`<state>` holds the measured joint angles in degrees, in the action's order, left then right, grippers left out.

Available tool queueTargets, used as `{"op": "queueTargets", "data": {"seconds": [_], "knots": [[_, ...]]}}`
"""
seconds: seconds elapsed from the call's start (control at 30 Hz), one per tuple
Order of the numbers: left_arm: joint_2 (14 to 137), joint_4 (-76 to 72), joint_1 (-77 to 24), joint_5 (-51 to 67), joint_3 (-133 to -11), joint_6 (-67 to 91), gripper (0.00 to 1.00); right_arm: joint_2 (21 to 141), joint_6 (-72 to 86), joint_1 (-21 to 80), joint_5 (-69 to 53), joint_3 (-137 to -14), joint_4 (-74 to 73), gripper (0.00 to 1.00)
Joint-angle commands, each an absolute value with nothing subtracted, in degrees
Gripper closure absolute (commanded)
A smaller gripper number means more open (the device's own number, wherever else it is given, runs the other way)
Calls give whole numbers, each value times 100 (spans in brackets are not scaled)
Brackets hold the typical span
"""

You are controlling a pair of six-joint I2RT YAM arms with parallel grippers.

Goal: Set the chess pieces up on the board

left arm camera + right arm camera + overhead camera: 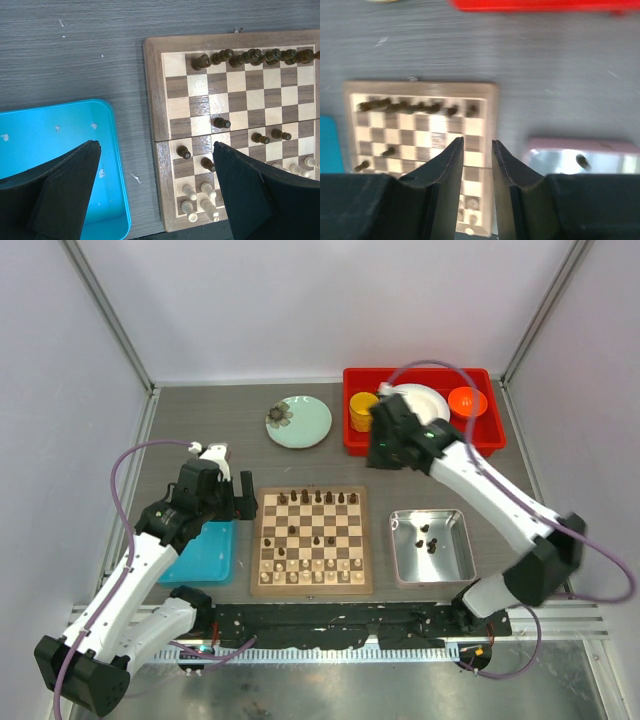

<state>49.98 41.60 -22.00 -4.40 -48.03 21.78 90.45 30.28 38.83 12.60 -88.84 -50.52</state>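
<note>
The board [262, 540] lies mid-counter with its chess pieces [318, 498] mostly ranked, though stray dark ones sit mid-board (more wait in the silver tray [432, 514] at 3 o'clock). The left hand [156, 150], at 9 o'clock, gapes wide and empty. The right hand [477, 142], at 1 o'clock, is narrowly parted with nothing visible between its fingers.

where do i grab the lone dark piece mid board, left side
Pinch the dark piece at its head, coming straight down from above. It seems to stand upright and slim, and the board squares either side of it are bare, so a finger fits down each side.
</note>
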Motion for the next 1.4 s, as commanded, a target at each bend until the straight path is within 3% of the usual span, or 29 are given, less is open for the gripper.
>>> {"op": "queueTargets", "data": {"seconds": [0.0,0.13,0.23,0.57,1.37], "knots": [[4931,3964,-2171,-352,-4816,2083,0,7711,4094,2992,1731,-7131,-5071,66],[4966,3973,-2171,-352,-4816,2092,0,6402,4456,2243,1627,-5900,-5080,62],[4983,3964,-2171,-334,-4816,2092,0,6109,4483,1838,1424,-5310,-5142,61],[5027,3973,-2171,-334,-4816,2083,0,6293,4553,1539,941,-4141,-4527,60],[5019,3981,-2171,-316,-4816,2083,0,6267,4456,1380,949,-3893,-4456,62]]}}
